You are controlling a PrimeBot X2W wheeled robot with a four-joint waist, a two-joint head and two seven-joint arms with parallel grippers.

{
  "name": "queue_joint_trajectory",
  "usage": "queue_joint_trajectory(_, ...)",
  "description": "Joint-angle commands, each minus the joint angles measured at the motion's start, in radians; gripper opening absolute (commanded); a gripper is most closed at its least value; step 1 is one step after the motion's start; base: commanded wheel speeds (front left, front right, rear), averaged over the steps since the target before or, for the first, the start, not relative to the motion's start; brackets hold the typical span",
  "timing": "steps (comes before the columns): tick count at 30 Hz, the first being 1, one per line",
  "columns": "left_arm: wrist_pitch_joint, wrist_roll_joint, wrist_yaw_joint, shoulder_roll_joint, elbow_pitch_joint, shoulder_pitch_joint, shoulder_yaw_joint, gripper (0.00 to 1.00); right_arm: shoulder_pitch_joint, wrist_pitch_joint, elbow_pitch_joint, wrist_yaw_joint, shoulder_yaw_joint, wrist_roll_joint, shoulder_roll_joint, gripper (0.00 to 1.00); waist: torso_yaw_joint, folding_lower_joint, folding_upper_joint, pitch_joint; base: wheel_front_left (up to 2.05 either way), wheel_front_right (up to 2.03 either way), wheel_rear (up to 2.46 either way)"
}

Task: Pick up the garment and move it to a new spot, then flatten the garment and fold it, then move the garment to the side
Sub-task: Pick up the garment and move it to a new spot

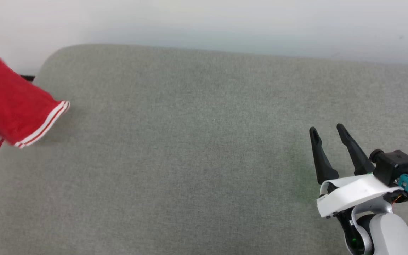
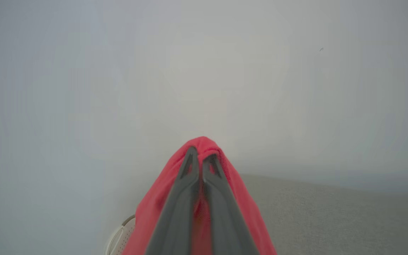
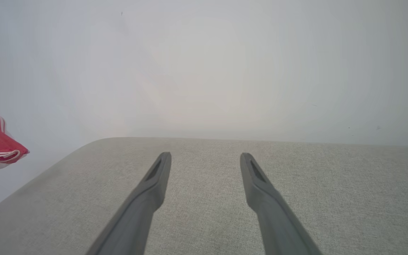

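Head view puts the garment [image 1: 9, 106] at nine o'clock, a red fold with white-striped trim hanging over the left edge of the grey fabric-covered counter [image 1: 190, 141] and throwing a shadow on it. The cloth looks to be off the surface there rather than lying on it. The rest of the shirt runs out of the picture.

In the left wrist view the left claw [image 2: 200, 156] is pressed together, pinching a bunch of red cloth. The cloth drapes down both sides of the fingers, with bare wall behind and the counter low at four o'clock, so the claw seems to be raised.

The right claw [image 1: 327, 130] sits at four o'clock in the head view, spread wide and holding nothing, well apart from the shirt. In its own wrist view the garment's hem shows at nine o'clock, beyond the counter's corner.

As a judgement, the pick-up is done and the carry to a new spot is under way. The shirt has not yet been laid down, and the broad middle of the counter looks the likely place for it. Flattening, folding and the final shift to the side are all left, and the spread right claw will likely be needed for them.
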Motion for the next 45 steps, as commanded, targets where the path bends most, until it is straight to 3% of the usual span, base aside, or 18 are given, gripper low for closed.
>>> queue_joint_trajectory(1,0.022,-0.003,0.008,0.013,-0.044,-0.013,0.001,0.0,0.015,-0.011,0.007,-0.001,-0.002,0.005,0.002,1.0,-0.008,0.0,0.0,-0.029,0.0,0.0,0.0)
queue_joint_trajectory(9,0.125,-0.028,0.052,0.031,-0.258,0.005,-0.003,0.0,0.013,-0.035,0.022,-0.001,-0.021,0.01,0.008,1.0,-0.042,0.0,0.0,-0.044,0.0,0.0,0.0)
queue_joint_trajectory(17,0.237,-0.079,0.13,0.02,-0.54,0.067,-0.012,0.0,-0.013,-0.054,0.037,-0.001,-0.062,-0.001,0.01,1.0,-0.13,0.0,0.0,-0.025,0.0,0.0,0.0)
queue_joint_trajectory(28,0.327,-0.124,0.231,-0.106,-0.837,0.107,-0.084,0.0,-0.035,-0.095,0.077,-0.001,-0.119,-0.024,0.011,1.0,-0.265,0.0,0.0,0.021,0.0,0.0,0.0)
queue_joint_trajectory(38,0.337,-0.113,0.262,-0.219,-0.93,0.193,-0.211,0.0,-0.046,-0.125,0.124,-0.001,-0.133,-0.024,0.013,1.0,-0.323,0.0,0.0,0.056,0.0,0.0,0.0)
queue_joint_trajectory(45,0.32,-0.099,0.262,-0.224,-0.878,0.326,-0.285,0.0,-0.05,-0.144,0.157,-0.001,-0.118,-0.004,0.012,1.0,-0.33,0.0,0.0,0.075,0.0,0.0,0.0)
